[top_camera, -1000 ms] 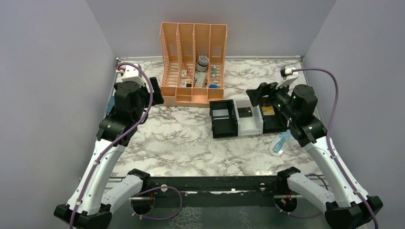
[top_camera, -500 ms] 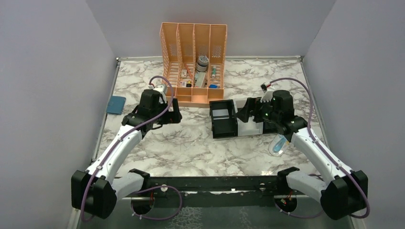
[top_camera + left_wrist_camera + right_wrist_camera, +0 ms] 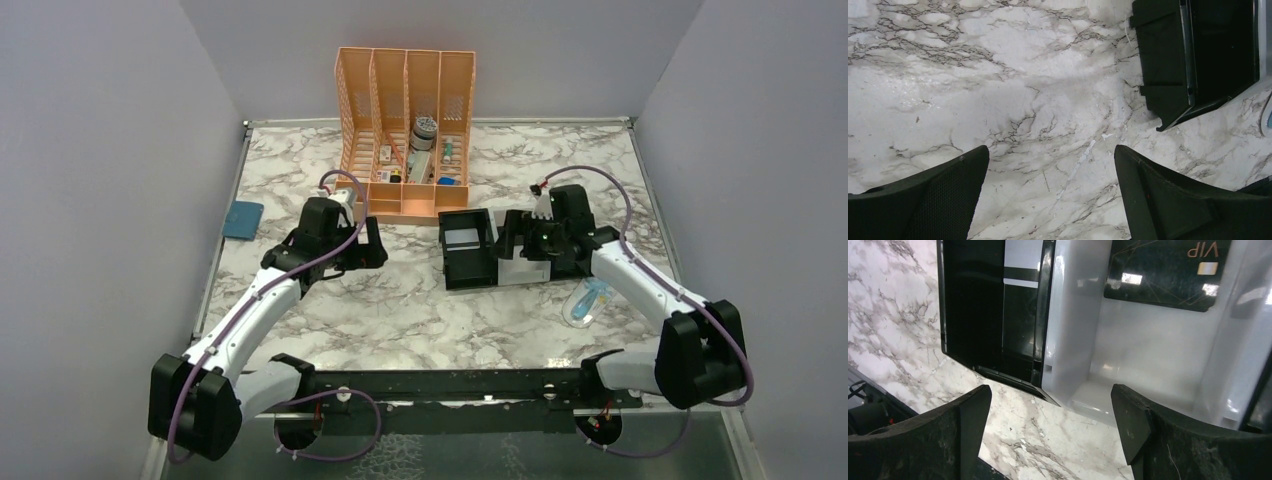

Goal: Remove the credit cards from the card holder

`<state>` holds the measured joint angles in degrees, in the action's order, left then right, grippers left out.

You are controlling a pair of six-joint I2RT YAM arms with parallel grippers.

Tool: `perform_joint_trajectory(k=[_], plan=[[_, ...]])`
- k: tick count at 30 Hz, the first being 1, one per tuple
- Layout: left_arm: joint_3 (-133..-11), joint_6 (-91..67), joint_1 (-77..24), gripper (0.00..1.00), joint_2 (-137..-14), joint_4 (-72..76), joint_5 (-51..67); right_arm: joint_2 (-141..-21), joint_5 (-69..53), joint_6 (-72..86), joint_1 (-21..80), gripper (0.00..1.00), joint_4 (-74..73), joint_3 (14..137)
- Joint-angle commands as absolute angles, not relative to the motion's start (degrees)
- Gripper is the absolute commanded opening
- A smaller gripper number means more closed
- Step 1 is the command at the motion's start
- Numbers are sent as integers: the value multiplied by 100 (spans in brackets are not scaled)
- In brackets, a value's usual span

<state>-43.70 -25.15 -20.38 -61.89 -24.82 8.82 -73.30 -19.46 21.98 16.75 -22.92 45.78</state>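
The blue card holder lies flat at the table's left edge, well left of both arms. No gold credit cards show; the right arm covers the right end of the tray. My left gripper hangs open over bare marble, left of the black-and-white tray. My right gripper is open above the tray's near edge, with nothing between its fingers. A dark card marked VIP lies in the white middle compartment.
An orange slotted organizer with small items stands behind the tray. A silver-white card lies in the tray's left black compartment. A pale translucent blue packet lies near the right arm's forearm. Grey walls enclose three sides.
The left arm moved lower and a little to the right, uncovering the blue holder. The right arm moved left and lower over the tray, hiding its right compartment.
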Motion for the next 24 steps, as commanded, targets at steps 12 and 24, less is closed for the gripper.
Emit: perform_joint_trajectory(k=[12, 24], plan=[[-4336, -2756, -2079, 98, -5901, -2240, 177, -8526, -2537, 1652, 1866, 80, -2146, 5260], [-4363, -2769, -2077, 98, -5979, -2255, -136, -9097, -1706, 1758, 2790, 77, -2156, 5781]])
